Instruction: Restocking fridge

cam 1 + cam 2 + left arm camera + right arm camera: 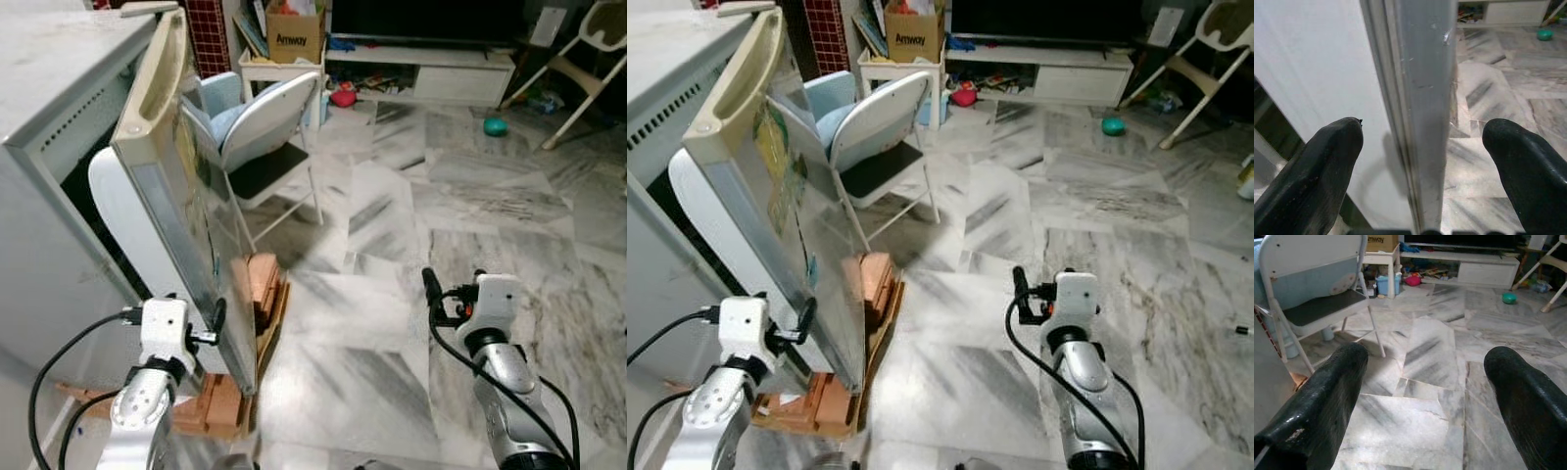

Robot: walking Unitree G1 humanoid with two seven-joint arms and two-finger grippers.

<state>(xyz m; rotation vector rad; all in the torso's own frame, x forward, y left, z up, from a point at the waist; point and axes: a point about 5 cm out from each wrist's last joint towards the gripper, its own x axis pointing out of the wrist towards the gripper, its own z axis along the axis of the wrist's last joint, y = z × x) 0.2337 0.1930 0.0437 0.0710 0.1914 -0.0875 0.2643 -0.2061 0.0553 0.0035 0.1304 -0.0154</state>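
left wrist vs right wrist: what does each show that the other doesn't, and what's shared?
Left wrist: the fridge door's free edge standing between the open left gripper's fingers, with the white inner side beside it; no contact can be made out.
Right wrist: the open right gripper holding nothing over bare floor, the folding chair ahead and a cardboard box on a small white table.
Both: the marble floor, the TV unit and a green ball.

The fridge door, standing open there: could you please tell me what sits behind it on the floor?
Behind the fridge door stands a white folding chair, and reddish bricks on a wooden board lie by its lower edge. The door covers part of the bricks. The left gripper straddles the door's edge.
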